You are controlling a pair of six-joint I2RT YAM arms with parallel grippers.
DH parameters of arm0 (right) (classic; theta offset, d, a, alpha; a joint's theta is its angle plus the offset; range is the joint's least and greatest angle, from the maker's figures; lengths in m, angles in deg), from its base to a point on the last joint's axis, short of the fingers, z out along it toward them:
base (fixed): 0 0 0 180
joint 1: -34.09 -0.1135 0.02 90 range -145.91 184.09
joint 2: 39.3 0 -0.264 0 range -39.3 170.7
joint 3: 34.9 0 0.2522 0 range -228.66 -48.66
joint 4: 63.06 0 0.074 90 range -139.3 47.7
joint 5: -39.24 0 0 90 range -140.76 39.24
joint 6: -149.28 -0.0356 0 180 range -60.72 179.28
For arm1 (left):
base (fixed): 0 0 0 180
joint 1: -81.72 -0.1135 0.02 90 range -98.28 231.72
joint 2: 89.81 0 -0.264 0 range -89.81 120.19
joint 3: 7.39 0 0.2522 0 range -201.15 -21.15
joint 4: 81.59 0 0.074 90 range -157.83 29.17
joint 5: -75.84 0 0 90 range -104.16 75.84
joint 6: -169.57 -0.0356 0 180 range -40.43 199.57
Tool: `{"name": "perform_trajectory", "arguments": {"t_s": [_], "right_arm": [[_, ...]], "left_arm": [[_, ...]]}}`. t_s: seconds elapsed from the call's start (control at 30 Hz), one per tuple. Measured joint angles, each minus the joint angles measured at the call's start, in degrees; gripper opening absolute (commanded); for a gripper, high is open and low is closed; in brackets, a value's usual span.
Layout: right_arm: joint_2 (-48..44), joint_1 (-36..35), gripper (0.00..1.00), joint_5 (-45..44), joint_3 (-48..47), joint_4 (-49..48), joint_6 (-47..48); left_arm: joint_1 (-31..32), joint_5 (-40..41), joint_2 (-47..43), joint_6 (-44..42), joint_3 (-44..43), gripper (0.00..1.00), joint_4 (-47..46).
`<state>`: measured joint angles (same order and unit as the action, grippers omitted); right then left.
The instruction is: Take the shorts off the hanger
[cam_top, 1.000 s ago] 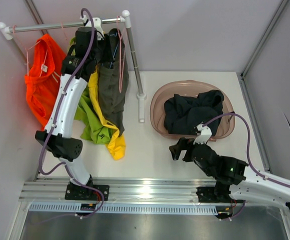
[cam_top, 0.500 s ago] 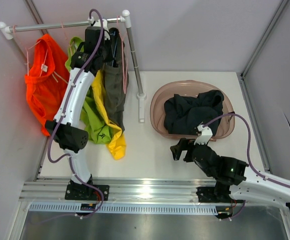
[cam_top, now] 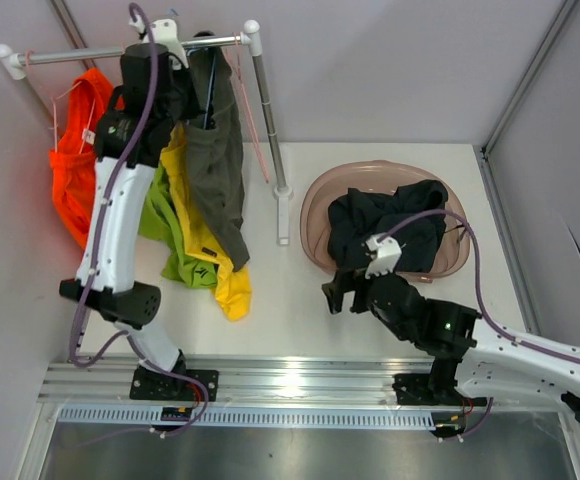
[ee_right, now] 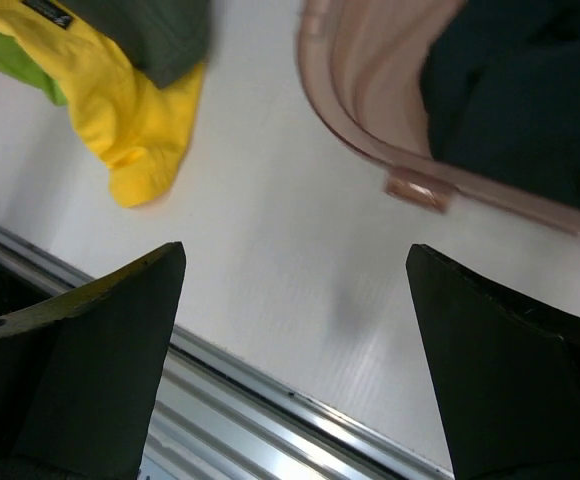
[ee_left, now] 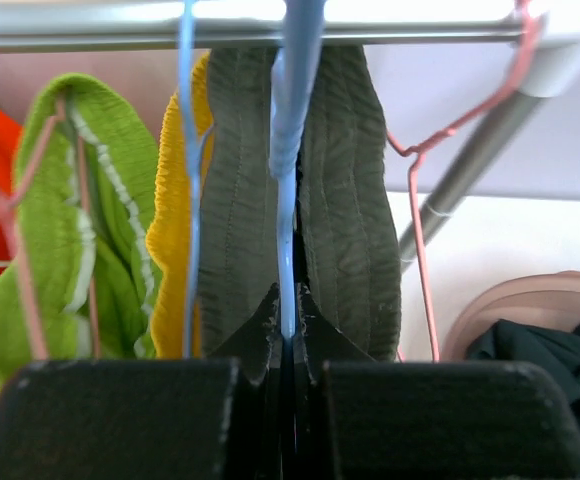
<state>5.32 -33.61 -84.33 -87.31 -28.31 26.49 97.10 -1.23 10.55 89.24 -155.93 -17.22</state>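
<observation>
Olive shorts [ee_left: 350, 200] hang straight above the left pincer [ee_left: 288, 322], folded over a blue hanger [ee_left: 288, 150] that hooks on the rail [ee_left: 420, 25]. That pincer is clamped hard on the hanger's wire, jaws pressed together with the thin blue strand running down between them. Just off its left side come the yellow shorts [ee_left: 175, 250], touching the olive pair, then the lime green shorts [ee_left: 90, 230] on a pinkish wire. The orange shorts [cam_top: 70, 170] are farthest out on that side, near the rail's end. To the pincer's right a pink hanger [ee_left: 420, 250] dangles from the rail beside the stand's post. Beyond it, lower down, the rim of a brownish basin [cam_top: 315, 200] peeks in with the black shorts [cam_top: 385, 225] heaped inside. Over to the other arm: the right pincer [ee_right: 295, 255] sits low over the white surface [ee_right: 270, 200], jaws spread wide with only that surface between them. Ahead of it and to its left, a yellow hem lies on the surface, with an olive edge lying over it and a sliver of lime green beside it. Ahead and to its right stands the basin wall, near the pincer but apart from it, with the black pair dark behind the translucent plastic. Four pairs are on the rail and one is in the basin.
</observation>
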Motion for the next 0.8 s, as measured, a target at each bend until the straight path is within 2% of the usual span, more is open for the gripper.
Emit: {"name": "perform_trajectory", "arguments": {"t_s": [0.13,0.3,0.43,0.57,0.7,0.8], "right_arm": [[9.9,-3.0,0.99,1.0,-11.3,-4.5,6.0],[23.7,-9.6,0.99,-0.4,-27.7,-10.3,14.0],[34.6,-13.9,0.99,-1.8,-39.8,-13.3,18.8],[44.1,-18.0,0.99,-2.8,-50.2,-15.7,22.7],[51.6,-20.8,1.00,-4.4,-56.9,-18.6,25.9],[55.4,-21.5,0.99,-6.4,-58.4,-21.9,27.9]], "left_arm": [[0.2,0.0,-6.7,1.0,2.5,0.00,1.6],[0.2,0.0,-16.4,3.4,13.4,0.00,0.3],[0.2,0.0,-20.3,5.5,19.7,0.00,0.2],[0.2,0.0,-21.7,7.5,22.4,0.00,0.4],[0.2,-0.7,-23.3,9.3,24.1,0.00,0.6],[0.2,-1.3,-25.2,9.9,24.5,0.00,1.4]]}}
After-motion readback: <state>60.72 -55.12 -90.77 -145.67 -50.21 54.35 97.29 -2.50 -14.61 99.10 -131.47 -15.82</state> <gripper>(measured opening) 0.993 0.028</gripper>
